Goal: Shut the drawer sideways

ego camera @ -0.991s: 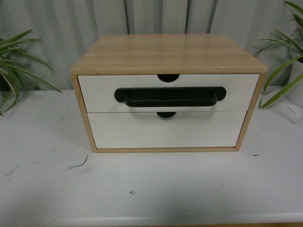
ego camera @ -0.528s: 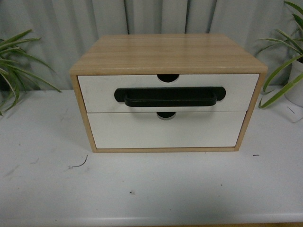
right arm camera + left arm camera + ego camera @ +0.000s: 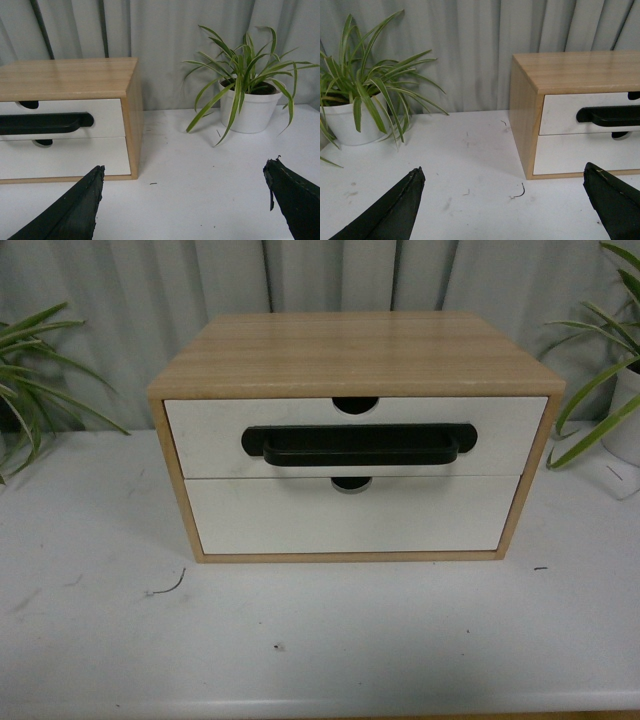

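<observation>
The drawer [image 3: 355,436] with the black bar handle [image 3: 358,445] is sitting in the upper slot of the wooden cabinet [image 3: 355,352], its front looking flush, though depth is hard to judge head-on. Both arms are hanging back, the left tool [image 3: 505,200] and right tool [image 3: 185,200] gaping wide, gripping nothing. Closing seems finished, or needs only a light push. The white tabletop [image 3: 320,640] is stretching around, potted spider plants [image 3: 365,100] and grey curtain [image 3: 320,275] behind.

The cabinet [image 3: 355,350] looked like pale, matt wood-grain board, the drawer [image 3: 355,435] had a smooth white front with a slightly glossy black plastic handle [image 3: 358,445], the desk [image 3: 320,630] was matt white and scuffed, and the pot [image 3: 250,110] looked smooth white.
</observation>
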{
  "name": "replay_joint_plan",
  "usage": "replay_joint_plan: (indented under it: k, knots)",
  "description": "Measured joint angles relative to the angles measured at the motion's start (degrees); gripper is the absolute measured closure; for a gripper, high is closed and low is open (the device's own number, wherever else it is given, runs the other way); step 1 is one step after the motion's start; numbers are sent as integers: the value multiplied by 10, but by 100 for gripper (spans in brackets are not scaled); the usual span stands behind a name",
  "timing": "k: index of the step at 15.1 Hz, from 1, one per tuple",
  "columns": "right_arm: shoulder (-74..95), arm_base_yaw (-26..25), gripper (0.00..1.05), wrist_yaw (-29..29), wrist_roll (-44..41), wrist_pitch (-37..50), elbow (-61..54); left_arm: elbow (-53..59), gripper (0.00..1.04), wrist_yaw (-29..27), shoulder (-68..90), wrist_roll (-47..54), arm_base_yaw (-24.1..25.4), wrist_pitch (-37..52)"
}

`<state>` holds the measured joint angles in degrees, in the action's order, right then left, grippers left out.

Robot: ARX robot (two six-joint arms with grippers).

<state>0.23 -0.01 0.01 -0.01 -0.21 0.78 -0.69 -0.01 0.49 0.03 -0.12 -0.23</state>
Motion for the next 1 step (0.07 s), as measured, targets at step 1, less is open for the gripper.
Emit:
replay_joint_plan:
  k: [1]
  knots:
    - [0, 0, 6, 0, 0, 0, 0, 0, 7, 0, 0, 0, 0, 0]
